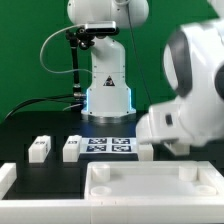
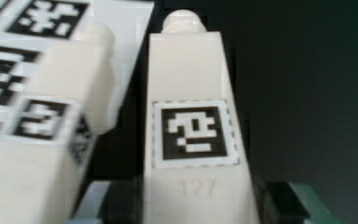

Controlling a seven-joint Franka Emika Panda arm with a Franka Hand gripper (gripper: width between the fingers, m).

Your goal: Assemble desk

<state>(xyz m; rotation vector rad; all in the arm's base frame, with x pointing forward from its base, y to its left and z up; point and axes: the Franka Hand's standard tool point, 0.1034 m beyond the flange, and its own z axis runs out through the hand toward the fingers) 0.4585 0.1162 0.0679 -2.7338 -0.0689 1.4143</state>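
Note:
In the wrist view a white desk leg [image 2: 194, 110] with a black-and-white tag lies lengthwise between my gripper's [image 2: 197, 205] jaws. Both dark fingers [image 2: 108, 205] press against its sides, so the gripper is shut on it. A second tagged white leg [image 2: 43, 110] lies right beside it. In the exterior view the wide white desk panel [image 1: 150, 185] with raised rims lies at the front. Two more legs [image 1: 38, 148] [image 1: 72, 147] lie on the black table behind it. The arm's wrist [image 1: 175, 120] hangs low at the exterior view's right and hides the fingers there.
The marker board [image 1: 110, 146] lies flat between the lying legs and the arm's wrist. The robot base [image 1: 108, 85] rises behind it before a green backdrop. A white part [image 1: 5, 180] shows at the exterior view's left edge.

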